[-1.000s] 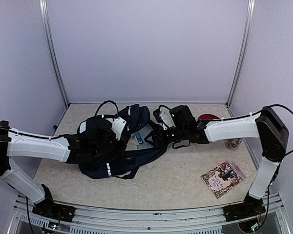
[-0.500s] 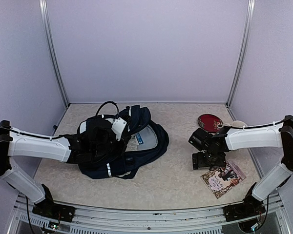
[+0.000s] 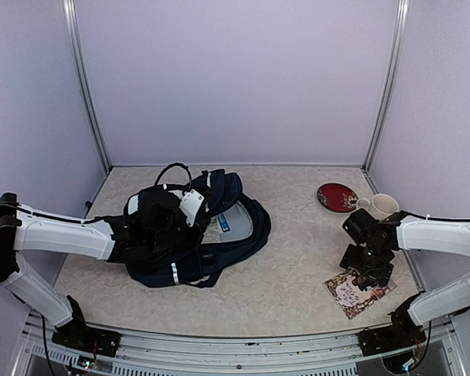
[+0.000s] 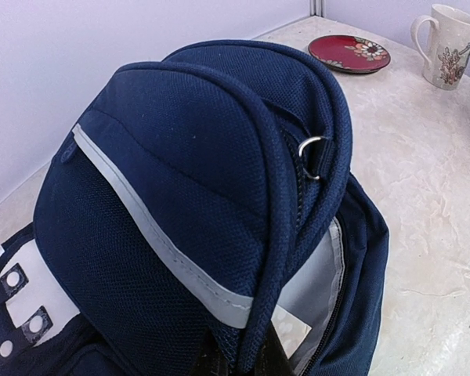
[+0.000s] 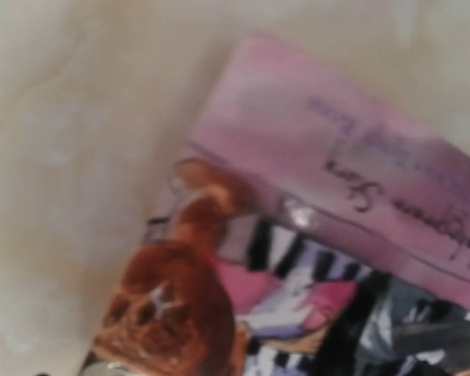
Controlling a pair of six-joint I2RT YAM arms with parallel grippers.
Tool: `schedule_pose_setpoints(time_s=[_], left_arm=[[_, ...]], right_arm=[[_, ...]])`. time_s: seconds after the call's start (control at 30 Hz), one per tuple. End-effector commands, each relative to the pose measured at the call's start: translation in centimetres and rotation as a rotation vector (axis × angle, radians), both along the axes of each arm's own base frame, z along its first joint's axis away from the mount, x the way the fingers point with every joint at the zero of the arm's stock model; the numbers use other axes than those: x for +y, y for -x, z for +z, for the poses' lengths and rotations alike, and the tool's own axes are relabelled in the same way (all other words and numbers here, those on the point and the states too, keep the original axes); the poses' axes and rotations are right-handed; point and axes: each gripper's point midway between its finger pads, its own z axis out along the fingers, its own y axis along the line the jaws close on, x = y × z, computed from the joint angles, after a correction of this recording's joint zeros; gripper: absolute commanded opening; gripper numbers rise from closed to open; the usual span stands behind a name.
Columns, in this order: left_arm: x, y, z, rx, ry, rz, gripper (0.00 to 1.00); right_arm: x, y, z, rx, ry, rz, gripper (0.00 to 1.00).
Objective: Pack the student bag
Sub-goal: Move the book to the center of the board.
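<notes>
The student bag (image 3: 219, 249), dark navy with a pale stripe, lies left of centre with its top flap lifted and the grey lining (image 4: 317, 286) showing. My left gripper (image 3: 189, 223) is shut on the flap's piped edge (image 4: 247, 356) and holds it up. My right gripper (image 3: 366, 265) hovers low over a book (image 3: 351, 294) at the front right, its jaws spread with nothing between them. In the right wrist view the blurred pink and red cover of the book (image 5: 321, 235) fills the lower right of the frame, and that gripper's fingers do not show there.
A red plate (image 3: 336, 197) and a cream mug (image 3: 383, 205) stand at the back right, by the right wall; both also show in the left wrist view, plate (image 4: 348, 53) and mug (image 4: 446, 43). Bare tabletop (image 3: 298, 258) lies between bag and book.
My right arm has swung away from the bag's opening, to the right and toward the front, and now sits over the book. The left gripper and the bag have stayed put.
</notes>
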Motion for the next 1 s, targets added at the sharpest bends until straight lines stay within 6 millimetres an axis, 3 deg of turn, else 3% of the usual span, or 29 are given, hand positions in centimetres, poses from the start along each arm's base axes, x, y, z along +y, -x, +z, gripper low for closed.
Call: schedule_pose_setpoints(time_s=[0.0,0.1,0.23,0.3,0.4,0.5,0.7,0.8,0.97], left_arm=[[-1.2,-1.5,4.9,-0.121,0.120,-0.003,0.00],[-1.3,-1.6,4.6,-0.115,0.120,-0.004,0.00],[-1.2,-1.6,4.5,-0.114,0.118,-0.003,0.00],[-1.0,-1.6,4.6,-0.118,0.116,0.004,0.00],[-0.6,-1.8,4.8,-0.127,0.113,0.015,0.00],[-0.3,-2.0,5.2,-0.134,0.117,0.025,0.00],[0.0,-2.1,5.4,-0.137,0.121,0.031,0.00],[0.3,-2.2,5.6,-0.139,0.121,0.037,0.00],[0.8,-2.2,6.1,-0.152,0.126,0.051,0.00]], right_arm=[[-1.0,0.8,-0.2,-0.011,-0.069,-0.126,1.00],[-1.7,1.3,-0.7,-0.019,-0.113,-0.195,1.00],[-1.6,-0.1,-0.6,-0.077,-0.129,-0.151,1.00],[0.3,-1.3,-1.2,-0.097,-0.200,-0.046,1.00],[3.7,-1.7,-3.2,-0.058,-0.351,0.056,0.96],[7.2,-1.7,-4.7,-0.036,-0.478,0.157,0.92],[15.0,-1.2,-5.8,0.002,-0.679,0.402,0.84],[18.9,-2.0,-5.3,0.011,-0.678,0.569,0.82],[24.8,-2.5,-2.6,-0.032,-0.741,0.786,0.78]])
